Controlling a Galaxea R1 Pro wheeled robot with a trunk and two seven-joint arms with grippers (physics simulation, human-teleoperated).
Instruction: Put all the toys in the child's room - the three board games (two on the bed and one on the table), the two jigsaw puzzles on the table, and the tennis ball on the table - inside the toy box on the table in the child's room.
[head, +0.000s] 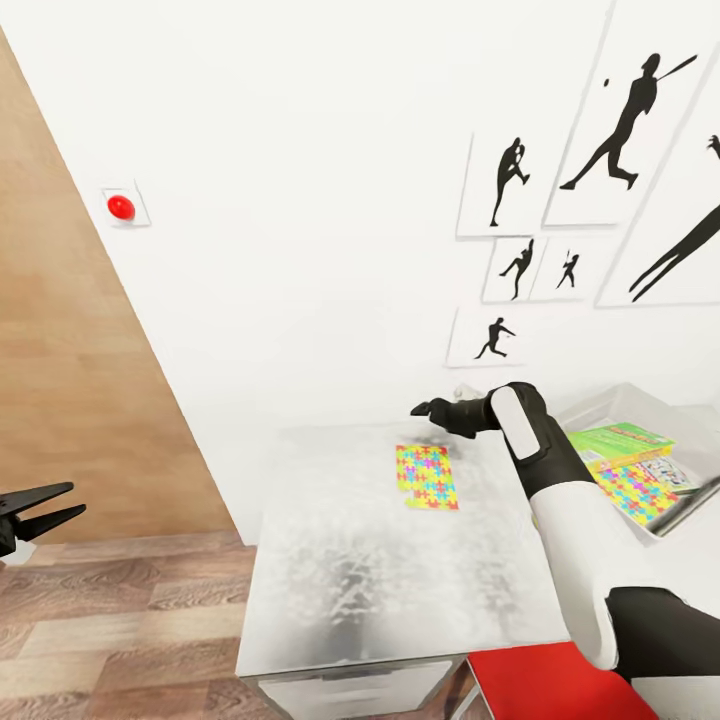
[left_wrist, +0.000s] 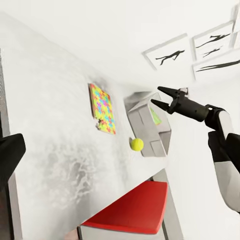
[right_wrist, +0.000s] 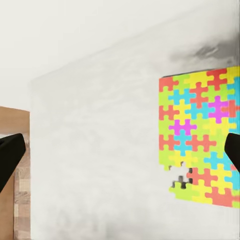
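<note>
One jigsaw puzzle (head: 427, 477) lies flat on the light grey counter (head: 370, 580), near its far edge and the white wall; in the right wrist view a few pieces are missing from one edge of this multicoloured sheet. The right gripper (head: 424, 409) hovers above the counter just beyond the puzzle, its two black fingers spread apart and holding nothing. To the right, the toy box (head: 640, 400) sits on the counter and already holds a green board game (head: 620, 441) with red lettering too small to read, a second jigsaw (head: 636, 492) and another printed box (head: 672, 470) partly covered beside it. In the left wrist view the tennis ball (left_wrist: 136, 144) rests on the counter just beside the toy box's outer wall. The left gripper (head: 45, 508) hangs off to the left over the wood-plank floor (head: 120, 620), well apart from the counter, fingers parted and empty. A red chair seat (head: 560, 685) shows below the counter's near edge. Black baseball-player silhouette pictures (head: 625, 125) hang on the wall, and a red button (head: 121, 207) sits on a small white plate farther left.
</note>
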